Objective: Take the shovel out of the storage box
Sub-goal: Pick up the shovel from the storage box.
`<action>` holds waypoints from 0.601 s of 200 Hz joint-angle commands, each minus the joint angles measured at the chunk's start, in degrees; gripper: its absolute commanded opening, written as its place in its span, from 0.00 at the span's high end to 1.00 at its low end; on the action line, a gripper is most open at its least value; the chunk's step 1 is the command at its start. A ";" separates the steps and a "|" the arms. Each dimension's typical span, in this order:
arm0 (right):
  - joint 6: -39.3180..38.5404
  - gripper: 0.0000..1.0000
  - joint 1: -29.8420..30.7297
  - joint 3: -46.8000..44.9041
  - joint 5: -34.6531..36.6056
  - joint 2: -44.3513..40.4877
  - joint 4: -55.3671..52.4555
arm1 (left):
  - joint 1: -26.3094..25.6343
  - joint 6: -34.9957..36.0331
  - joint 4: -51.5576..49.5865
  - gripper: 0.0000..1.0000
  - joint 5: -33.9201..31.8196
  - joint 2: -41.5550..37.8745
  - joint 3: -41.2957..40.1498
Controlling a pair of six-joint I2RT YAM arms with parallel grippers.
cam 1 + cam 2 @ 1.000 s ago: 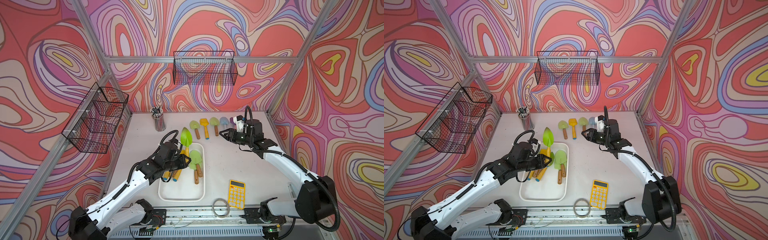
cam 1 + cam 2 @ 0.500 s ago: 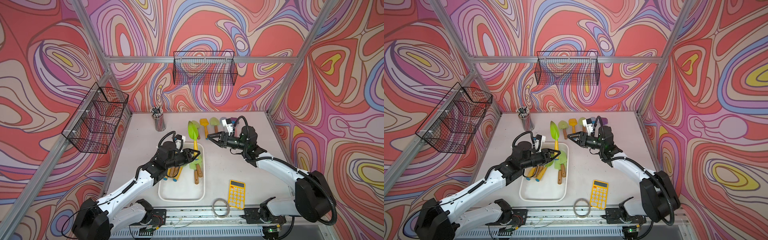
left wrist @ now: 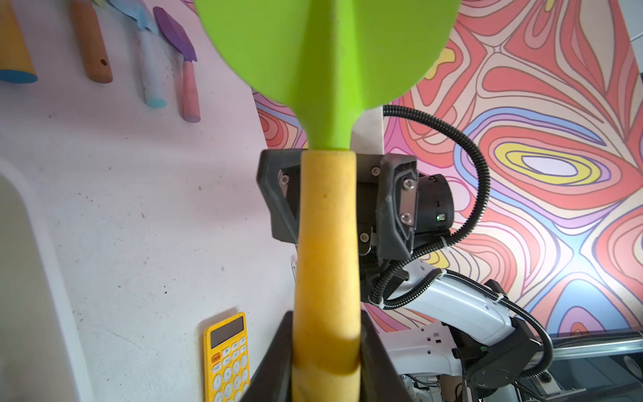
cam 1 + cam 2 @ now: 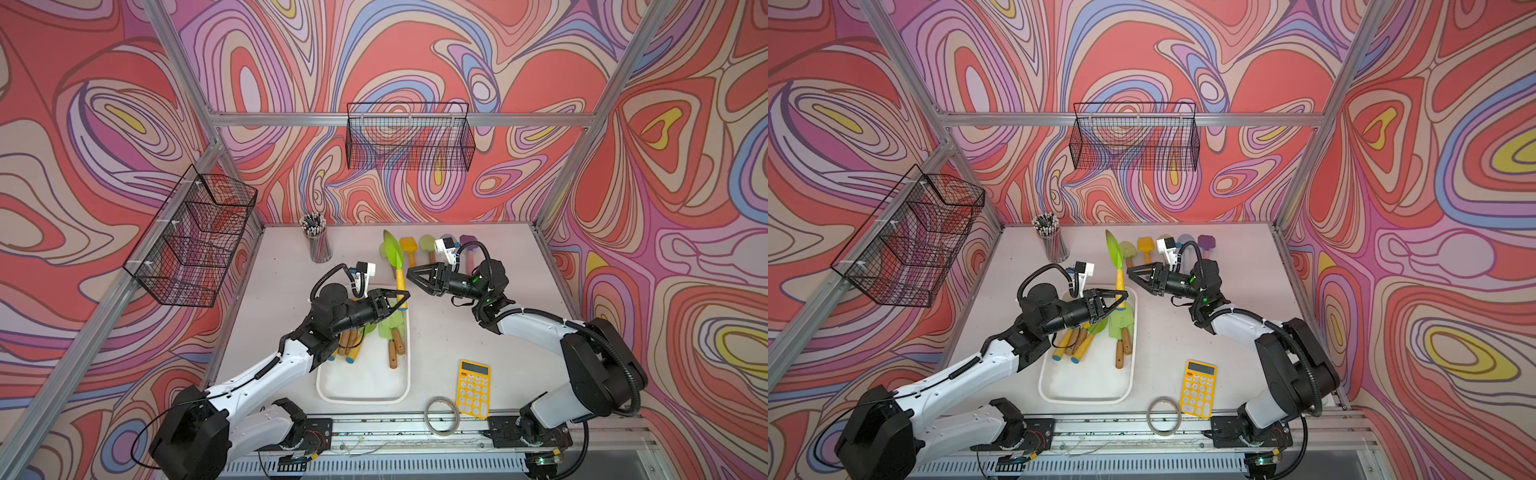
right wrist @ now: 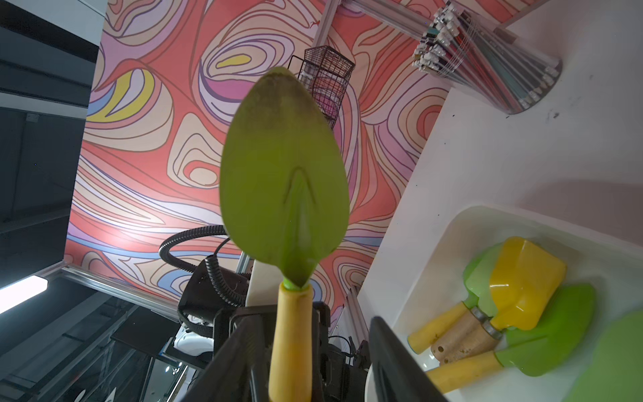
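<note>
Left gripper (image 4: 401, 297) is clamped on the yellow handle of the shovel (image 4: 391, 253). The handle end sits over the far end of the storage box (image 4: 365, 384), and the green blade reaches past the far rim toward the back wall.

Right gripper (image 4: 413, 276) is spread wide, tips just beside the handle. From my left wrist its fingers (image 3: 396, 209) stand either side of the handle with a gap. I can't tell whether there's contact.

Room:
- There's bare table between the box and the right wall. The yellow calculator (image 4: 473, 388) and tape ring (image 4: 441, 417) are near the front edge, well clear.
- The pencil cup (image 4: 320, 243) is near the blade on my left side, apart from it.
- A row of small shovels (image 4: 409, 247) lies along the far table, right behind my right wrist.
- Wire baskets hang on the back wall (image 4: 409, 137) and the left wall (image 4: 191, 237), well above.

Hidden:
- My left forearm covers the blades of the yellow-handled shovels (image 4: 353, 351) in the box. The two green ones with wood handles (image 4: 392, 345) show.
- The right wrist camera block hides part of the far row.
- The blade tip is cut off in the left wrist view, and the handle butt is lost between my left fingers.

Writing: the calculator key legends are too small to read.
</note>
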 commanded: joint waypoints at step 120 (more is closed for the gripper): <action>19.54 0.61 1.45 3.27 -1.00 9.79 28.95 | 0.24 -5.12 13.97 1.00 4.70 2.42 -1.73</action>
